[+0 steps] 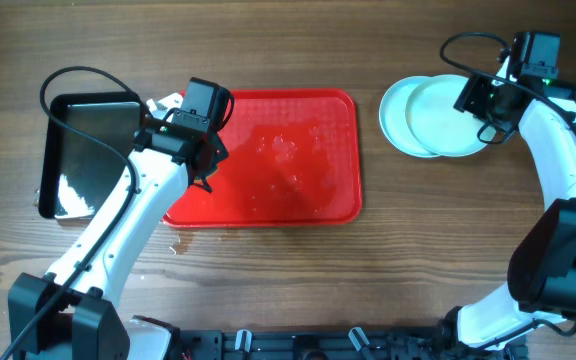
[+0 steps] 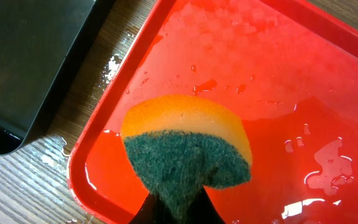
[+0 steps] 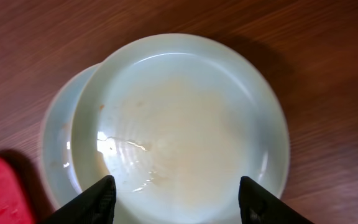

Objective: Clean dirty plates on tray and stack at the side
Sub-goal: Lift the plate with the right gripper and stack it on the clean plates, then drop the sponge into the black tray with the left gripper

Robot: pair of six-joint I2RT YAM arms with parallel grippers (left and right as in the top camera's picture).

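The pale mint plates [image 1: 438, 115] lie stacked, a little offset, on the table right of the red tray [image 1: 268, 205]. In the right wrist view the top plate [image 3: 179, 124] is wet and sits on a lower plate [image 3: 58, 143]. My right gripper [image 3: 177, 199] is open above the top plate's right rim, holding nothing. The tray [image 2: 303, 81] is wet and holds no plates. My left gripper [image 2: 178, 214] is shut on a yellow and green sponge [image 2: 188, 152] over the tray's left end.
A black metal pan [image 1: 83, 150] stands left of the tray; it also shows in the left wrist view [image 2: 30, 56]. Water drops lie on the wood between pan and tray. Bare wooden table surrounds the plates.
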